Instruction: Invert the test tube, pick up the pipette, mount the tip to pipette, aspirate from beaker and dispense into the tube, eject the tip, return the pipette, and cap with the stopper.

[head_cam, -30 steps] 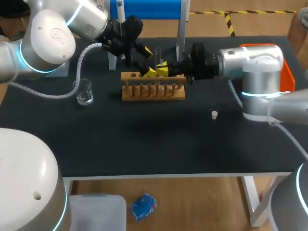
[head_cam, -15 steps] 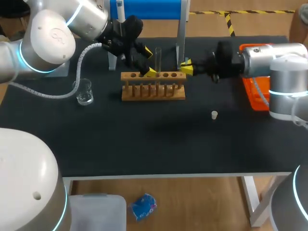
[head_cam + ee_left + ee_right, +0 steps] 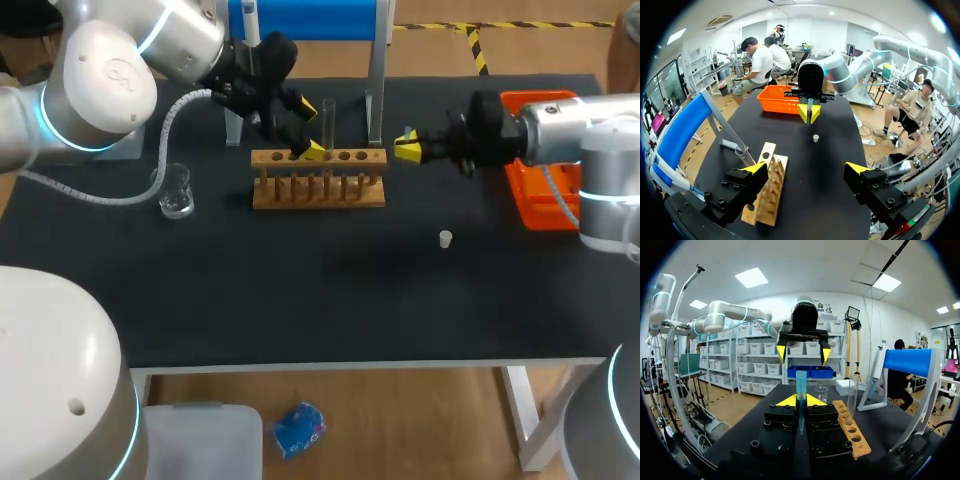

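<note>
Our black worktop (image 3: 300,300) holds everything. Our left arm (image 3: 110,70) reaches in over the back of it, and our right arm (image 3: 570,140) comes in from the other side. A blue stand (image 3: 300,18) is at the far edge, and we think the white thing on it is the pipette (image 3: 250,22). An orange tray (image 3: 535,195) sits under our right arm.

The wooden rack (image 3: 318,188) is in the middle. The beaker (image 3: 176,192) is well off to its left. The tube (image 3: 327,118) stands up straight in a hole of the rack.

Our left claw (image 3: 807,170) is over the rack, just beside the tube. Its fingers are wide apart and hold nothing. Our right claw (image 3: 407,147) is just off the right end of the rack, pinched tight on a small blue tip (image 3: 800,382). The little stopper (image 3: 445,238) lies alone nearer the front.

We think the tube step is done, and now it is time to get the pipette and put the tip on it. Next, our empty left claw needs to go to the stand and grab the pipette. Then the two arms must line up with care so the tip slides on straight.
</note>
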Tool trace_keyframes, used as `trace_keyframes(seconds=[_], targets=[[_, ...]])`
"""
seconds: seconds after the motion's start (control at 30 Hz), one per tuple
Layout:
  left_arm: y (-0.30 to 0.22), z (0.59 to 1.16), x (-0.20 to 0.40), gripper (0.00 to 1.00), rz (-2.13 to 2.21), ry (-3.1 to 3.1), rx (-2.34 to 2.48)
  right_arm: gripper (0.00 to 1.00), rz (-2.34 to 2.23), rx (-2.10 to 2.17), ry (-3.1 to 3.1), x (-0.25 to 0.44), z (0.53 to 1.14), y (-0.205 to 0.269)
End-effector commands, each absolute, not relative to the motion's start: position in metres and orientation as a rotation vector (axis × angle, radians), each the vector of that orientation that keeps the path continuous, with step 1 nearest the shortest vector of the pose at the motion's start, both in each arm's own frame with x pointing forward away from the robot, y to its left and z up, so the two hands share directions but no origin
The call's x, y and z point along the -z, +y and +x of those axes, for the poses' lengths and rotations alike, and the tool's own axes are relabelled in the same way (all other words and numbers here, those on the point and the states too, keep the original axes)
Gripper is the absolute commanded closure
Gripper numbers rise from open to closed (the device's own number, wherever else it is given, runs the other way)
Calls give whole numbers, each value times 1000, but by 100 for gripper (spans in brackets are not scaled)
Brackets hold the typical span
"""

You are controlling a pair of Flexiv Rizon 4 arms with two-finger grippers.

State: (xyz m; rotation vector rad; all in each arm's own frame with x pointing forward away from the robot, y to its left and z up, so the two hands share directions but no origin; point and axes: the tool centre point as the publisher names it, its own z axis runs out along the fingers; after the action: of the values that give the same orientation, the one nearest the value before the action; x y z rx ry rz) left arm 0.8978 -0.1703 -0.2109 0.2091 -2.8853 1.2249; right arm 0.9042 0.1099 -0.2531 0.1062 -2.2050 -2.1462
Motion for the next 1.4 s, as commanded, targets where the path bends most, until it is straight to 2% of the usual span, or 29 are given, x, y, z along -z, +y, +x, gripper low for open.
trace_keyframes(seconds=[0.03,0.57,0.8,1.1,1.4], targets=[[-170,898,210,0,208,-2884,-1218,100,104,2147,-2209,253,902,109],[-170,898,210,0,208,-2884,-1218,100,104,2147,-2209,253,902,109],[-120,933,199,0,438,-2880,-1338,100,104,2147,-2209,253,902,109],[-54,987,178,0,466,-2907,-1316,100,104,2147,-2209,253,902,109],[-40,1008,163,0,349,-2962,-1132,100,104,2147,-2209,253,902,109]])
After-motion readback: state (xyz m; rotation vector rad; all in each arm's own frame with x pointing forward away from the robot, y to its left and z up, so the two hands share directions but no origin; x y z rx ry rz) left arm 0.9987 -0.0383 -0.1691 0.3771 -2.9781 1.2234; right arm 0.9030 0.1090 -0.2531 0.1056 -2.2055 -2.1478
